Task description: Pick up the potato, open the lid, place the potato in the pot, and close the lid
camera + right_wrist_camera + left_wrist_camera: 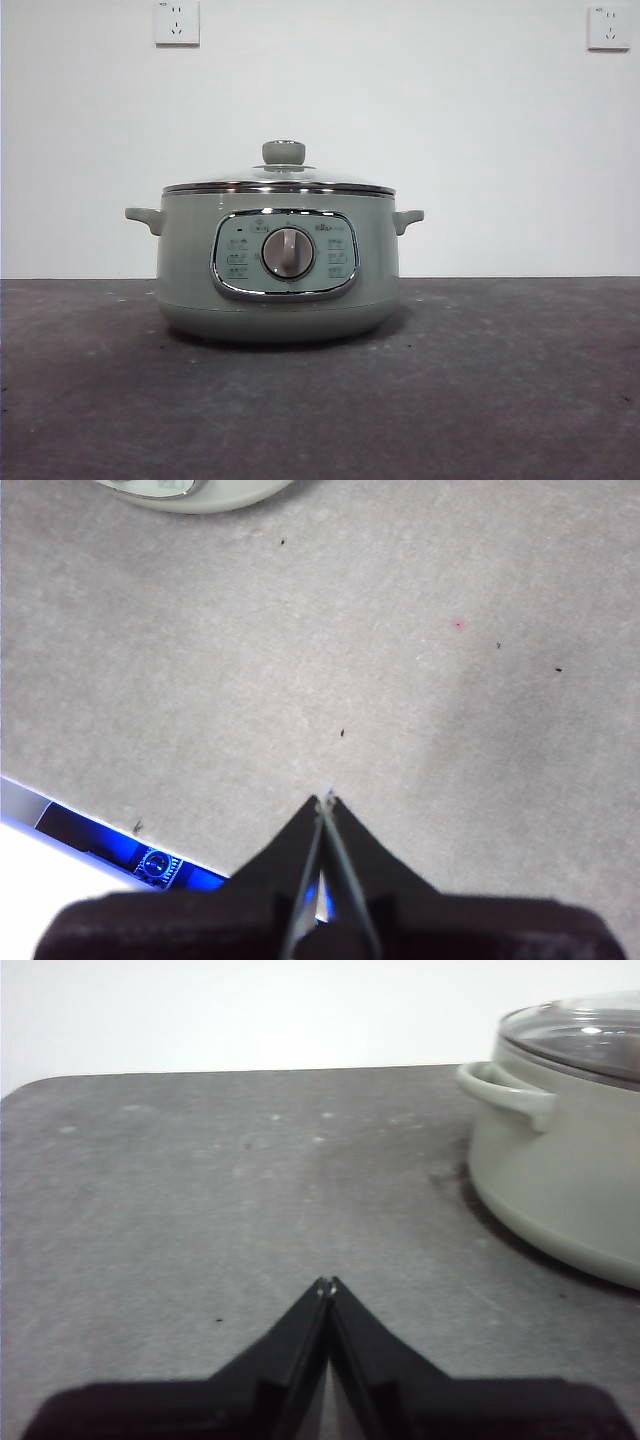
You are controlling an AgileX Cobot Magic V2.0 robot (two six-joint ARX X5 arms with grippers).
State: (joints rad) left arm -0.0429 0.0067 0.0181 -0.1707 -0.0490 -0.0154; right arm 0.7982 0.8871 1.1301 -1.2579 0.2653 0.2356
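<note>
Potato nowhere in view, lid (pixel 283 172) sitting on pot (pixel 278 262)
Both claws, left (pixel 327 1282) and right (pixel 326 798), pinched together, empty over the table (pixel 520 400); grabbing blind could go wrong.

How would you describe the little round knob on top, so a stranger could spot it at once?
Find the squat sage-green pot standing alone in the middle of the dark grey table. A clear glass lid with a shiny steel rim covers it. The knob rises from the lid's centre, matte green, unlike the silver dial on the front panel.
</note>
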